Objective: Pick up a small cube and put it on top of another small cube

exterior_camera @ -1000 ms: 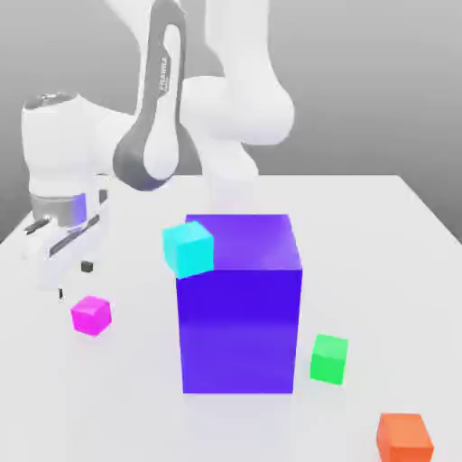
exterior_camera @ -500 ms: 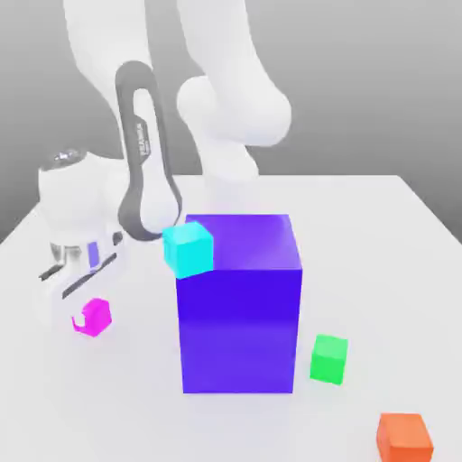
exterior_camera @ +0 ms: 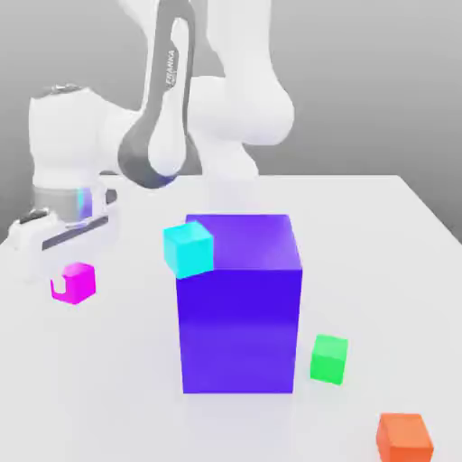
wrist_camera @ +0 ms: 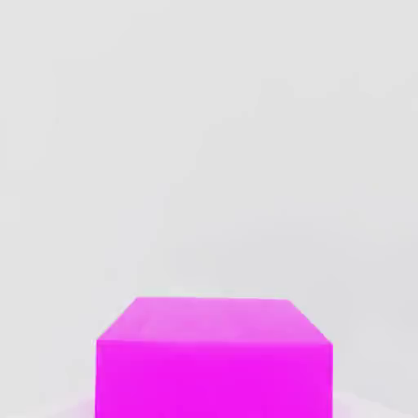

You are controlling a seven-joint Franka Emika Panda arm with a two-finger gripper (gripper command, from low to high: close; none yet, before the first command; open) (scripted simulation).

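The gripper (exterior_camera: 63, 287) was clamped on the small magenta cube (exterior_camera: 76, 281), held just above the white table (exterior_camera: 397, 235). It hung at nine o'clock from the big purple-blue block (exterior_camera: 239, 302), well apart, and the cyan cube (exterior_camera: 189, 248) sat at that block's upper corner.

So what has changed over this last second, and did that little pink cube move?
Yes. The small magenta cube has moved toward the exterior view's left and higher in that picture, together with the robot's gripper, which came down on it and now seems to carry it. The cyan cube, big purple-blue block, green cube and orange cube stayed put.
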